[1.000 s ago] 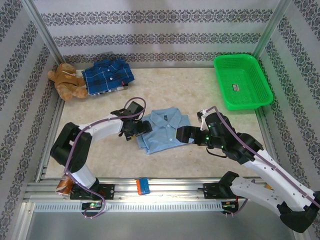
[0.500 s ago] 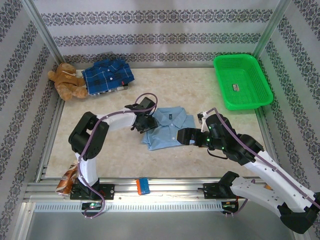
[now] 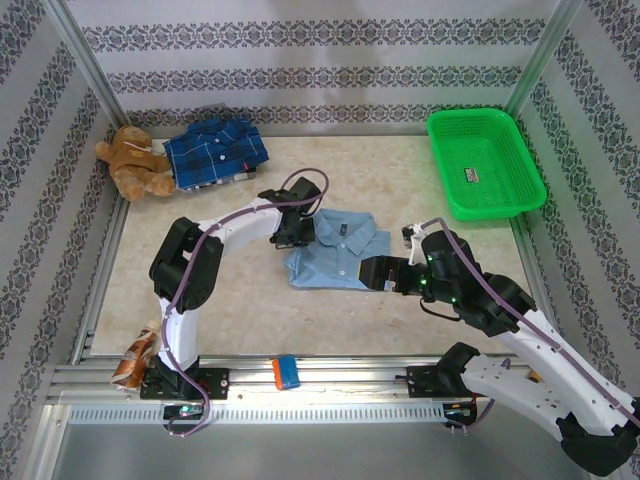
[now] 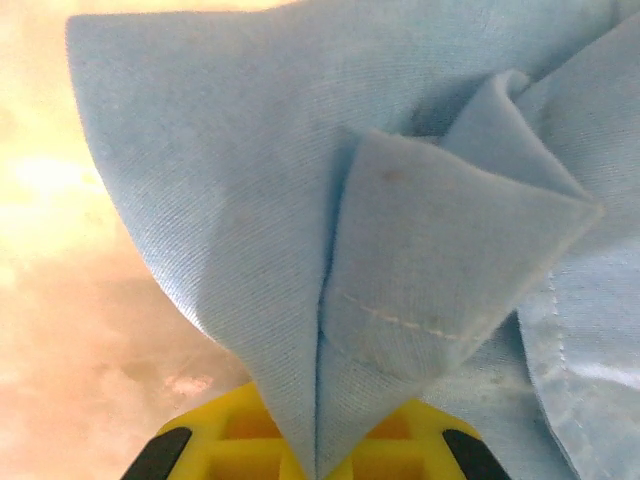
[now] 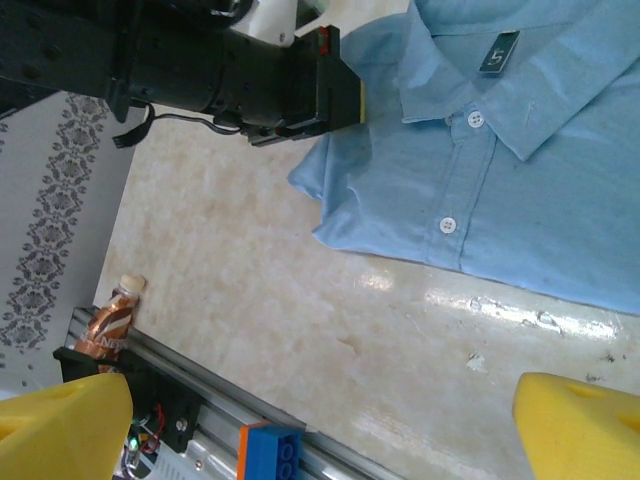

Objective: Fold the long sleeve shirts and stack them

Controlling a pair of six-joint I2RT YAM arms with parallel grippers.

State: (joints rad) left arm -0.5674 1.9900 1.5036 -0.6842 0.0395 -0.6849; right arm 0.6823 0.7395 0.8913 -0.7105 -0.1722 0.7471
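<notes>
- L end effector (image 3: pixel 291 231) clamping light blue shirt (image 3: pixel 342 255) at its left edge, frame ctr, on table (image 3: pixel 230 290)
- R end effector (image 3: pixel 372 272) sitting wide open, just beside shirt's right edge
- plaid shirt (image 3: pixel 215 150) lying upper left, touching teddy bear (image 3: pixel 132 163)

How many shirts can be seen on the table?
2. The light blue shirt lies in the middle; the dark plaid shirt lies folded at the far left, beside the teddy bear. More could lie hidden beneath them.

Plain shirt (image 3: pixel 340 255) lies in the middle of the table (image 3: pixel 240 295). Plaid shirt (image 3: pixel 215 150) sits far left, teddy bear (image 3: pixel 133 165) just left of it — basket (image 3: pixel 500 150) far right, bottle (image 3: pixel 135 355) near left.
</notes>
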